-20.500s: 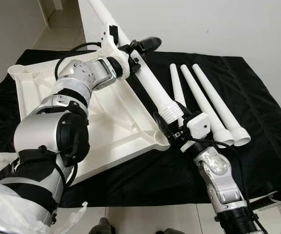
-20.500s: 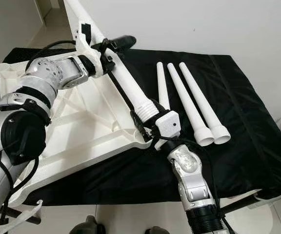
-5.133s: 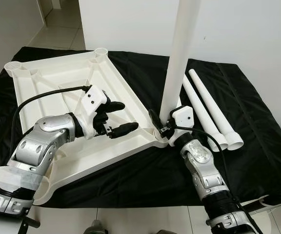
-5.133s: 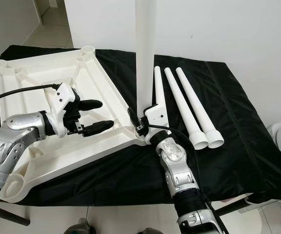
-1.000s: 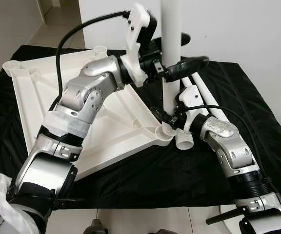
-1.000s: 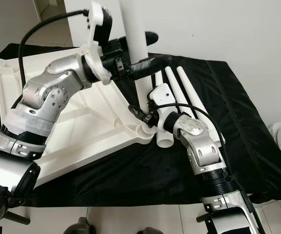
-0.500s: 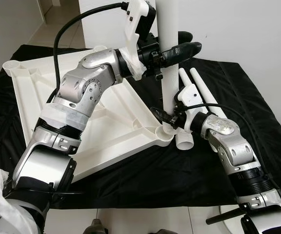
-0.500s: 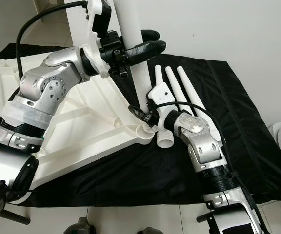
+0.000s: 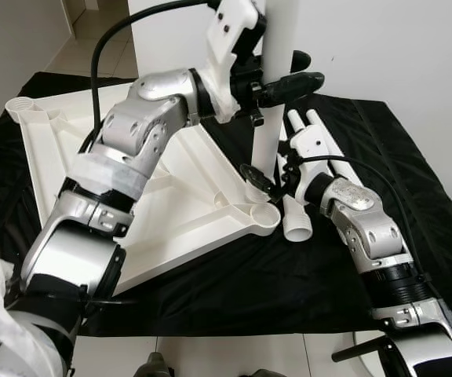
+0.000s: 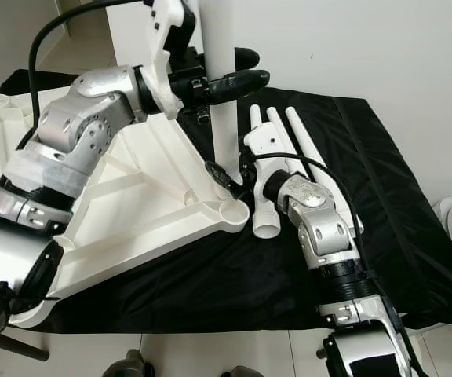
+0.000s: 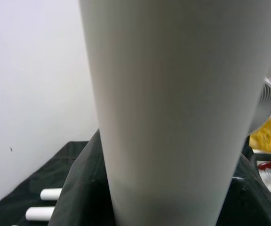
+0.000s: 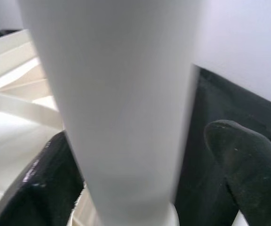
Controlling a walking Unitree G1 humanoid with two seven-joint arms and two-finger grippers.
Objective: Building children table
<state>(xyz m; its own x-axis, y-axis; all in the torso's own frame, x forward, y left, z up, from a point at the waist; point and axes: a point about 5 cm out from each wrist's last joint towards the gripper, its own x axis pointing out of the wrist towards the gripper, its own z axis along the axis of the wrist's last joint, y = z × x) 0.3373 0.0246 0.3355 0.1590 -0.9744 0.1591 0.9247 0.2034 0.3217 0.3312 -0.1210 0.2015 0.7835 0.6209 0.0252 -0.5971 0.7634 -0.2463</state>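
Place: we take it for a home room.
Walls: plain white wall (image 9: 383, 47).
Floor: pale tiles (image 9: 92, 31), running past the black cloth's (image 9: 414, 157) far left corner.
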